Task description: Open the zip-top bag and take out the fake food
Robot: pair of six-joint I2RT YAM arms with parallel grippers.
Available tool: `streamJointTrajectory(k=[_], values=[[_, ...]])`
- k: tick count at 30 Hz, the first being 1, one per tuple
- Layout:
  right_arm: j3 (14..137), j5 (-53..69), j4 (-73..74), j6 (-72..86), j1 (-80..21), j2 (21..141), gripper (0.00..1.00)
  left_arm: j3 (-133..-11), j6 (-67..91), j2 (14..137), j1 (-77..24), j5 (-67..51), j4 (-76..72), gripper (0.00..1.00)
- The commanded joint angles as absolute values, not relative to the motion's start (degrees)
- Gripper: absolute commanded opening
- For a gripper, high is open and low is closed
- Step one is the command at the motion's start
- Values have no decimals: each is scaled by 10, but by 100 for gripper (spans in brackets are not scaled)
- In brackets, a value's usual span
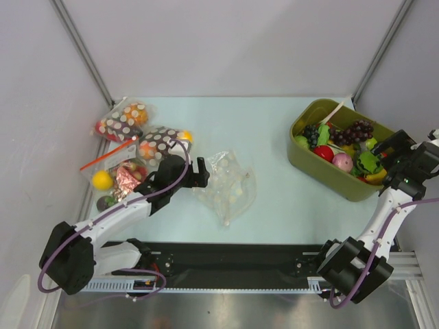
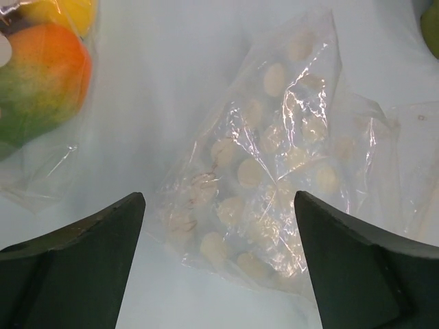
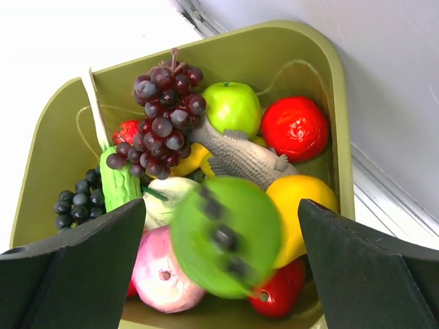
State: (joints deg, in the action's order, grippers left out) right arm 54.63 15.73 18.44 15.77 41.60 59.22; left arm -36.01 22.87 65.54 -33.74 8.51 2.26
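The zip-top bag (image 1: 226, 186) lies flat and crinkled on the table at centre-left, clear with whitish dots; no fruit shows inside it. My left gripper (image 1: 204, 171) is open just left of it. In the left wrist view the bag (image 2: 274, 178) lies ahead of the open left gripper (image 2: 219, 199). My right gripper (image 1: 392, 147) is open above the olive bin (image 1: 322, 171). In the right wrist view a blurred green round piece (image 3: 226, 247) shows between the open right gripper's (image 3: 223, 205) jaws, touching neither. Purple grapes (image 3: 164, 116), a green apple (image 3: 233, 106) and a yellow fruit (image 3: 305, 205) lie in the bin (image 3: 295, 34).
Two dark brown white-dotted bags (image 1: 127, 118) (image 1: 161, 142) and a bag with a red zip strip (image 1: 113, 171) lie at the far left. A bagged orange-green fruit (image 2: 41, 75) is left of the left gripper. A grey toy fish (image 3: 240, 157) lies in the bin.
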Motion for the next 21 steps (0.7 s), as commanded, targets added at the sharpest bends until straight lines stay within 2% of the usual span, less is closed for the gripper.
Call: streamJointTrajectory(k=[1, 10, 13, 15, 21], values=[[563, 158, 170, 156, 419, 593, 100, -381, 224, 622, -333, 98, 27, 97], [568, 230, 164, 168, 397, 567, 100, -395, 226, 568, -333, 106, 64, 100], [585, 234, 184, 153, 314, 564, 100, -416, 236, 547, -333, 132, 94, 100], [598, 200, 206, 142, 230, 562, 100, -439, 236, 540, -333, 147, 120, 100], [620, 139, 222, 155, 72, 541, 100, -494, 217, 524, -333, 170, 173, 100]])
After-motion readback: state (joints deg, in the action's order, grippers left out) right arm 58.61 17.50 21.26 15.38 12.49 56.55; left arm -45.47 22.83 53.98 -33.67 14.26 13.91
